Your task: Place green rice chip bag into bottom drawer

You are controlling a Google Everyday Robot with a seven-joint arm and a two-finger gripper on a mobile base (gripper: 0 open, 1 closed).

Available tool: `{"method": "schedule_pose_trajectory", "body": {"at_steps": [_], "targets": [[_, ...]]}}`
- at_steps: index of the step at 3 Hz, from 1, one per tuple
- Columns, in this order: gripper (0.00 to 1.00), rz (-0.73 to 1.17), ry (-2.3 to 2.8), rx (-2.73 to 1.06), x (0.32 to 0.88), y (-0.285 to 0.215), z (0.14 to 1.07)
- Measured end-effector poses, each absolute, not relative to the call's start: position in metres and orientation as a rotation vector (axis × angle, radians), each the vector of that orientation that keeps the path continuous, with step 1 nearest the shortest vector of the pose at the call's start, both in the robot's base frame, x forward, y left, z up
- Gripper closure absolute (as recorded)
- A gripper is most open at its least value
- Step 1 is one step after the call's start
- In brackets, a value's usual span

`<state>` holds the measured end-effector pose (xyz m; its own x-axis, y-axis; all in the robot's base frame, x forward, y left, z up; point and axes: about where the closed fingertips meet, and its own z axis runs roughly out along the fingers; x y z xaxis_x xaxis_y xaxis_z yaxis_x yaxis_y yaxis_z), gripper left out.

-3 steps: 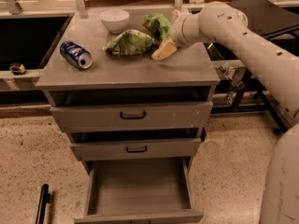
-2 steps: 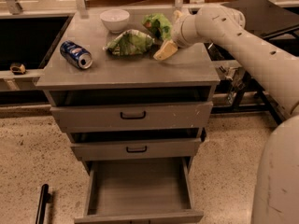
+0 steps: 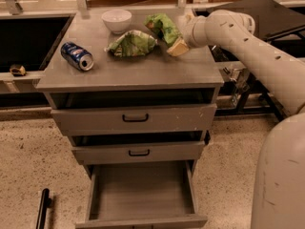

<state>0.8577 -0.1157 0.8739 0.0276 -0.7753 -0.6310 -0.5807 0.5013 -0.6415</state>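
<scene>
Status: tool (image 3: 177, 45) sits at the 2 o'clock corner of the worktop (image 3: 143, 73), right against the green rice chip bag (image 3: 163, 26). It's not clamped on the bag yet, jaws still open and closing; can't tell if it's touching, since the contact is hidden. Arm (image 3: 248, 46) comes in from 3 o'clock.

Bag pos: far right of worktop, approx 1 o'clock from centre. It's just beside the pale bag (image 3: 132, 43), at that one's 2 o'clock; can't tell if they touch. Bowl (image 3: 116, 19) at 11 o'clock and can (image 3: 77, 56) at 9 o'clock are both well apart from it.

Bag orientation: long axis runs roughly 10→4 o'clock. The 4 o'clock end is at the tool; the 10 o'clock end is free and points toward the bowl. It looks propped up, not flat. Print not legible.

Step in hand, my read: secure grasp + lift. To do it well:
- Confirm grip before any travel. The film is glossy, prob slippery, so bite the flat end seam, not the puffed middle.
- Go straight up first so the free end clears the pale bag w/o dragging it.
- Swing out toward 6 o'clock past the worktop edge, then descend in front of the two shut upper drawers (image 3: 136, 118).
- Bottom drawer (image 3: 143, 190) is pulled out at 6 o'clock. Turn the bag's long axis along the drawer's width if poss.
- Release low, inside the walls.
</scene>
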Motion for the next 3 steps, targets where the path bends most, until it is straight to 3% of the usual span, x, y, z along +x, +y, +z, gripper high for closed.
{"method": "schedule_pose_trajectory", "body": {"at_steps": [3], "targets": [[0.88, -0.093, 1.614, -1.250, 0.878, -0.082, 0.881]]}}
